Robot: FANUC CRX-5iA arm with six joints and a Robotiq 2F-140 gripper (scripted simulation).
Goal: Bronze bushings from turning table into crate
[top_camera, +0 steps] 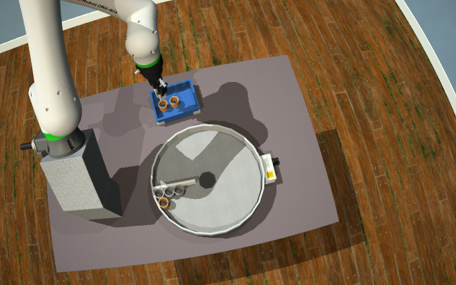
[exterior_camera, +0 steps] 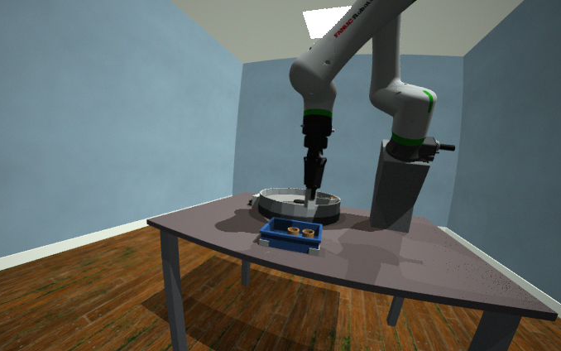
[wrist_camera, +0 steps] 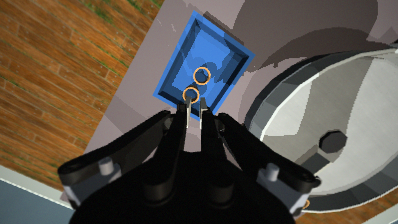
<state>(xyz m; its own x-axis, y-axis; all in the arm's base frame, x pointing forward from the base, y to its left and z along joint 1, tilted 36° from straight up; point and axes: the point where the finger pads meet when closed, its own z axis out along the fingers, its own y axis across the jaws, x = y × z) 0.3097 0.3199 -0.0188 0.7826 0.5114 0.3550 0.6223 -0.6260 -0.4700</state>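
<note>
Bronze bushings, short orange-brown rings: two of them [top_camera: 163, 105] [top_camera: 174, 101] already stand side by side in the blue rectangular plastic crate [top_camera: 191, 87]. One more bronze ring [top_camera: 163, 202] sits on the round grey turning table [top_camera: 222, 230], near its rim, just beside the row of three pale steel bushings [top_camera: 169, 191] lined up along a thin grey bar [top_camera: 180, 183]. My black two-finger gripper [wrist_camera: 194, 114] hangs above the crate's near edge, fingers drawn close with only a narrow gap, and I see nothing pinched between them. By my reckoning two parts are done and one remains to be fetched, then released. Everything rests on a mauve-grey table top [exterior_camera: 405, 266] with dark legs, over a worn plank floor [exterior_camera: 78, 283], inside plain blue walls [exterior_camera: 78, 108] with a pale skirting board.
</note>
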